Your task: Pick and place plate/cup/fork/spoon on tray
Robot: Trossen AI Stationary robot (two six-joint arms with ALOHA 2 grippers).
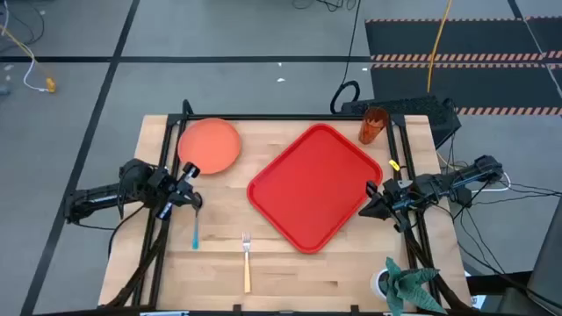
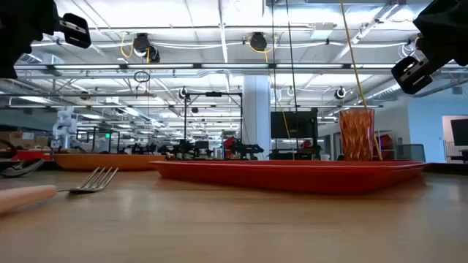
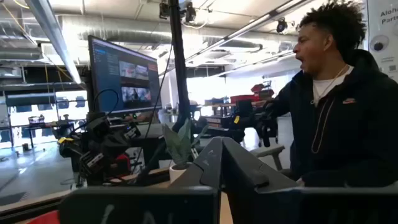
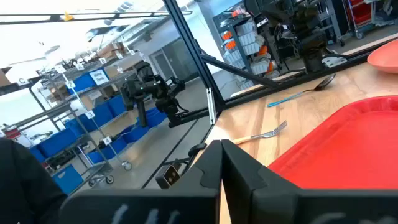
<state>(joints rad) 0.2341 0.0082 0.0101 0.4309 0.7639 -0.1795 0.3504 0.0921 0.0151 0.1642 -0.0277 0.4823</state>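
While both grippers hang closed, the tray lies empty (cup beside).

You're in a big workshop: grey floor crossed by dark tape lines, a hazard-striped mat (far right corner), white ceiling beams, a monitor, blue-binned shelving.

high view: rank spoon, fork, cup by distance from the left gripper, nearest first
From the left gripper, shut at the table's left side:
1. spoon: on the wood right beside the gripper, its bowl nearly under the fingers.
2. fork: toward the near edge, left of the tray.
3. cup: far right corner, beyond the tray.
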